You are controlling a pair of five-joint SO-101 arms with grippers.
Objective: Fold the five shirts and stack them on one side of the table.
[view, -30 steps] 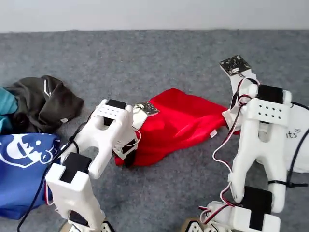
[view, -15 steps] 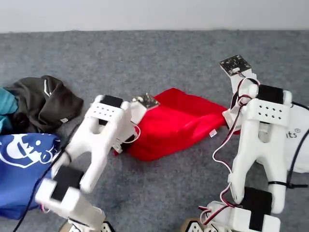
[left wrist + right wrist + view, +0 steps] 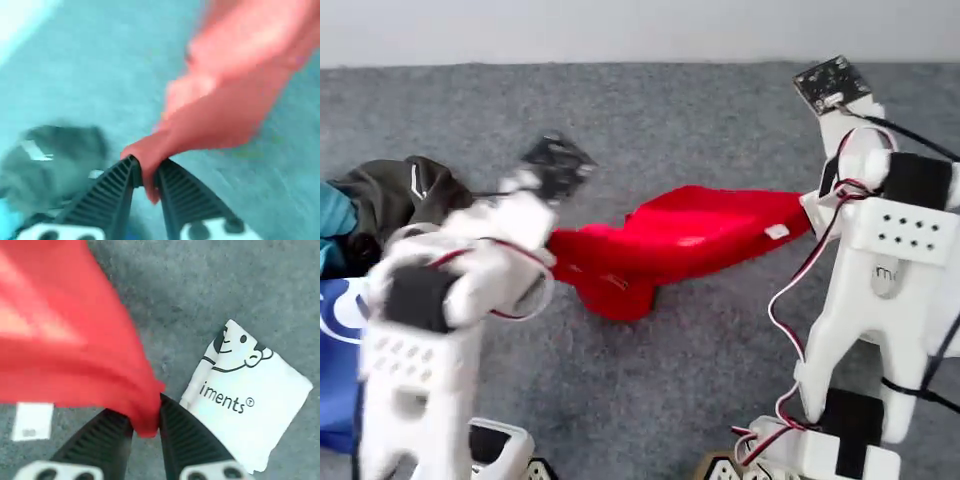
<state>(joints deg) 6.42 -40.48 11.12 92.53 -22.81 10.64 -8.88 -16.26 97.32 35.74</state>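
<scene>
The red shirt [image 3: 670, 245] [image 3: 225, 100] [image 3: 60, 340] lay in a loose heap between the arms a second ago. Now it is drawn out into a long band across the middle of the grey table [image 3: 670, 120]. We see that the left arm has swung up and away toward the dark shirt [image 3: 405, 205] [image 3: 55, 150], and the right arm has pulled back a little.

One end of the cloth sits in the left gripper [image 3: 552, 250] [image 3: 145, 175], whose fingers are closed tight on a fold. The other end is pinched the same way in the right gripper [image 3: 810, 215] [image 3: 147, 420], with a small tip of cloth poking out between the fingers.

The shirt is bright red and creased, and it sags into a bulge nearer the left gripper. A white label [image 3: 777, 232] [image 3: 32, 420] shows close to the right one.

Beside the dark shirt we see a teal shirt [image 3: 332, 225] and a blue shirt [image 3: 340, 340]. A folded white shirt [image 3: 250, 410] lies near the right gripper.
</scene>
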